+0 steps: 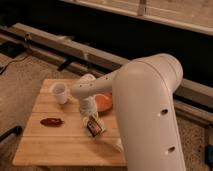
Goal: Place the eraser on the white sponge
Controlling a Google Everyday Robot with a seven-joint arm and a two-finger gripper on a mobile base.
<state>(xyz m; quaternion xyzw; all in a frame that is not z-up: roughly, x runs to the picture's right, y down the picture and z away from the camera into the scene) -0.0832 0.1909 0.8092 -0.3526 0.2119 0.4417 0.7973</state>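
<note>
The eraser [94, 128], a small dark block with a red-orange stripe, is in my gripper over the middle of the wooden table [60, 147], just in front of the orange bowl [104, 102]. A pale off-white edge shows around it, likely the white sponge [96, 120]; I cannot tell whether the eraser touches it. My gripper [90, 113] hangs down from the white arm over the table, holding the eraser. The arm's big white body hides the table's right side.
A white cup [59, 93] stands at the back left of the table. A dark red oval blob [51, 121] lies at the left. A pale object [119, 145] peeks out beside the arm near the front edge. The floor lies around the table.
</note>
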